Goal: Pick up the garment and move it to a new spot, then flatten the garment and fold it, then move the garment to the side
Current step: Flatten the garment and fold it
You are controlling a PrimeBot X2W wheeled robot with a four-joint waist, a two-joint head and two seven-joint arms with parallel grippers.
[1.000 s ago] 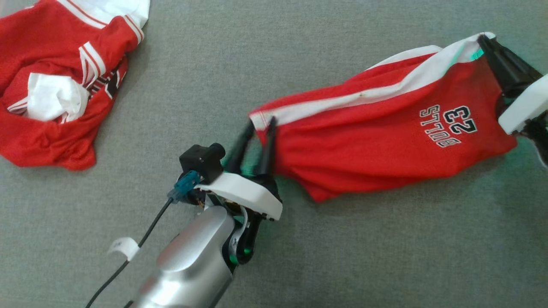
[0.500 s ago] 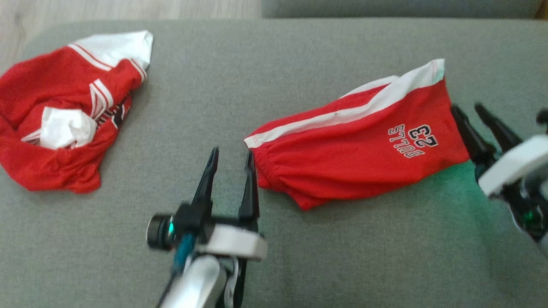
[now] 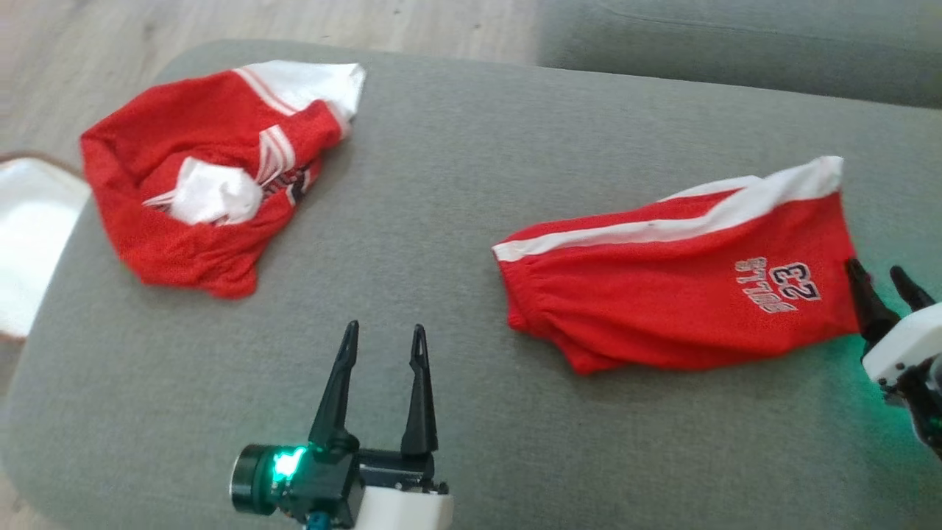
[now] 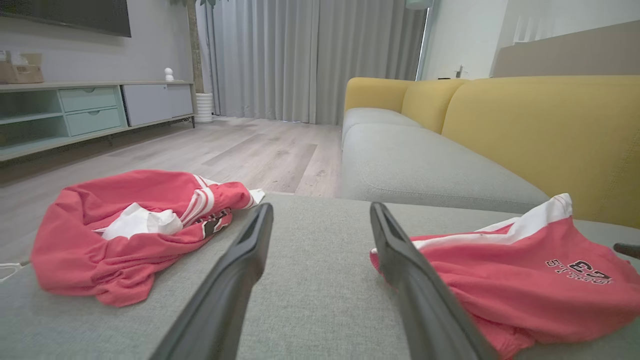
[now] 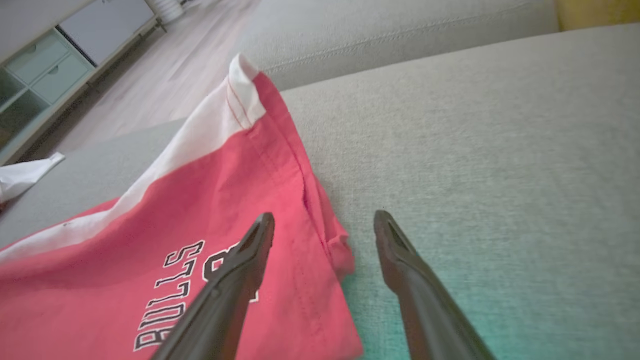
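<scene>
The garment, red shorts (image 3: 677, 294) with a white side stripe and "BULLS 23" print, lies folded on the grey cushion (image 3: 441, 184), right of centre. My left gripper (image 3: 385, 327) stands open above the cushion, well left of the waistband end and apart from the cloth. My right gripper (image 3: 873, 266) is open at the shorts' right hem, its left finger over the edge of the fabric. In the left wrist view the shorts (image 4: 525, 275) lie past the right finger of the left gripper (image 4: 321, 206). In the right wrist view the hem (image 5: 320, 235) runs between the fingers of the right gripper (image 5: 325, 215).
A crumpled red and white jersey (image 3: 199, 191) lies at the cushion's far left corner. Something white (image 3: 29, 235) sits on the floor beyond the left edge. A grey and yellow sofa (image 4: 525, 125) stands behind, with wooden floor (image 4: 225, 145) to the left.
Both grippers opened, let go of the shorts and drew back toward me. The shorts now lie slack on the cushion. The head camera has tilted up, shifting the whole picture.
</scene>
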